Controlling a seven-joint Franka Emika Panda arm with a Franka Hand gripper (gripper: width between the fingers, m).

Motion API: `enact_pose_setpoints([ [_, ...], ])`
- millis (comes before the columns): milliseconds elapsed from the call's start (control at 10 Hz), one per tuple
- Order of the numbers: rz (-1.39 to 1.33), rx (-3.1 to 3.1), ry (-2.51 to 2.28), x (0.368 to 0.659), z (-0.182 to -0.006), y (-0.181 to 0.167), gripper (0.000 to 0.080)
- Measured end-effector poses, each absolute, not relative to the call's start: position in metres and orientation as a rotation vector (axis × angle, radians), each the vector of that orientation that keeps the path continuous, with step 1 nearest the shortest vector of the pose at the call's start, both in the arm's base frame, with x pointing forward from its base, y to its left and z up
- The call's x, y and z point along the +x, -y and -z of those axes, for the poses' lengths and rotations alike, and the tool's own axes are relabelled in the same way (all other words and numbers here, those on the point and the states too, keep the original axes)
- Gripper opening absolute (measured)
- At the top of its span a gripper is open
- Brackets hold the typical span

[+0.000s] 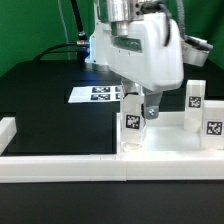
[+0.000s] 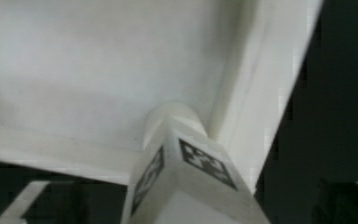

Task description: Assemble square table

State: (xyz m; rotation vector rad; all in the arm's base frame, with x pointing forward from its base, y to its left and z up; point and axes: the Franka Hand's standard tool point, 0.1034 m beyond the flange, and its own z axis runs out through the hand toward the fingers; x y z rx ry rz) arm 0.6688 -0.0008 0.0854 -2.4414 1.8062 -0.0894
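The square table's white panel lies at the exterior view's right, against the border wall. One tagged white leg stands upright at the panel's near corner. My gripper hangs straight over it, with the leg between the jaws. In the wrist view the leg rises from the panel toward the camera. Dark gaps show on both sides between the leg and my fingers, so the gripper looks open around the leg. Two more legs stand at the exterior view's right.
A low white border wall runs along the front and up the exterior view's left side. The marker board lies on the black table behind the arm. Cables hang at the back.
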Motion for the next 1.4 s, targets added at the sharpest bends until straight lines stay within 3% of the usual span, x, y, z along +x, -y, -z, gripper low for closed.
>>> enact_pose_setpoints([
  [300,0.108,-2.634,-1.528,0.6688,-0.0853,0.0023,0.0649],
  [600,0.121,-3.043,-0.802,0.6710,-0.0839,0.0013,0.0649],
  [800,0.124,-3.023,-0.862,0.6714,-0.0837,0.0026,0.0649],
  [1000,0.124,-3.019,-0.873,0.6714,-0.0837,0.0028,0.0377],
  [1100,0.122,-2.958,-1.052,0.6709,-0.0836,0.0043,0.0292],
  [1400,0.119,-2.829,-1.347,0.6701,-0.0827,0.0062,0.0292],
])
